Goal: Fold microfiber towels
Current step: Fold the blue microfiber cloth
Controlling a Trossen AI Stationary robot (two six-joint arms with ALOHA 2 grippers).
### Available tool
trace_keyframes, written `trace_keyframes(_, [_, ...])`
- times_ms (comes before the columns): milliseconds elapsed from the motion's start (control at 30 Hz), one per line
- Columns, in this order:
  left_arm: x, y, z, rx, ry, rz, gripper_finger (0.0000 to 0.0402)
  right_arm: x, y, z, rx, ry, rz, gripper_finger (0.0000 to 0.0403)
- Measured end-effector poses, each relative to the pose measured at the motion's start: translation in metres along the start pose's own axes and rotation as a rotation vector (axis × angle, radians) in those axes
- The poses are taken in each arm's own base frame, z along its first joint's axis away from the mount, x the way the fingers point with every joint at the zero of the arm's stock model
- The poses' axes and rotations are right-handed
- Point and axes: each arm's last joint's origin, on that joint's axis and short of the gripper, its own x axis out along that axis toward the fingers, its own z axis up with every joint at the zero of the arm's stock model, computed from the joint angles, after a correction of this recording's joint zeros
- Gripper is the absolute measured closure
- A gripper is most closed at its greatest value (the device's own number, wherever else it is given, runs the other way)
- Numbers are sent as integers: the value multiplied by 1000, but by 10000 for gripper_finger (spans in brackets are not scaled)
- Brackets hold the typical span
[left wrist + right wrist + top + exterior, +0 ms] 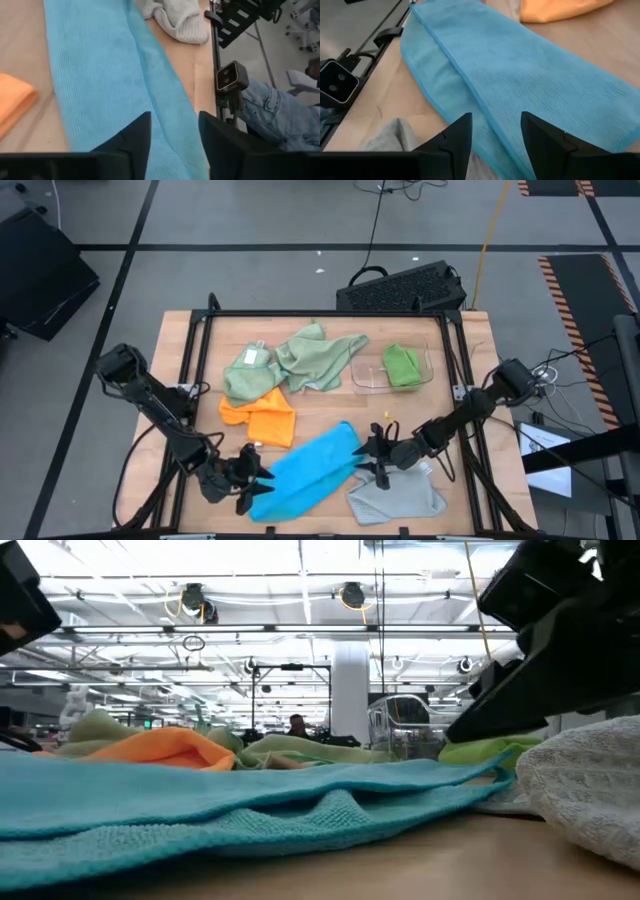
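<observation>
A bright blue towel (pixel 305 470) lies flat on the table near its front edge as a long slanted strip, one layer doubled over another. My left gripper (pixel 250 485) hovers open over the strip's left end (pixel 120 75). At the strip's right end (pixel 520 65), my right gripper (pixel 372 458) also stands open. A grey towel (pixel 397 495) lies crumpled at the front right. An orange towel (pixel 262 418) lies behind the blue one. Farther back are two sage green towels (pixel 250 372) (pixel 320 352). A bright green towel (pixel 402 366) sits in a clear tray (pixel 365 375).
Black frame rails (pixel 200 330) run along the table's left, far and right edges. A small camera (pixel 231 77) stands at the front edge, and a person's leg in jeans (pixel 280 115) is beyond it. A black case with a handle lies on the floor past the far edge.
</observation>
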Motion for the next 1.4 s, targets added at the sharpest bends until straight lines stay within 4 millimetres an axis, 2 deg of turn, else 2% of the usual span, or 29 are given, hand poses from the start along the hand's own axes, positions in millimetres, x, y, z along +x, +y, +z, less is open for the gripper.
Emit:
trace_keyframes(133, [-6,-6,-9,89,8,-21,219,11,6,2,-22,12,-1,243])
trace_keyframes(300, [-5,-14,-36,199,31,-2,218,19,9,4,-38,49,-27,243])
trace_keyframes(467, [4,-38,-54,359,77,-17,217,22,7,8,-14,45,-36,243])
trace_keyframes(567, [12,-49,-64,426,139,31,217,22,7,7,6,60,-15,243])
trace_keyframes(900, [24,-73,-84,464,216,127,217,22,6,6,22,73,-21,243])
trace_keyframes(1067, [25,-69,-85,473,209,207,218,22,6,6,18,69,-20,243])
trace_keyframes(1167, [25,-70,-86,438,253,192,235,22,6,6,15,70,-20,243])
trace_keyframes(1400, [19,-73,-94,395,272,178,307,22,7,6,-16,67,-18,243])
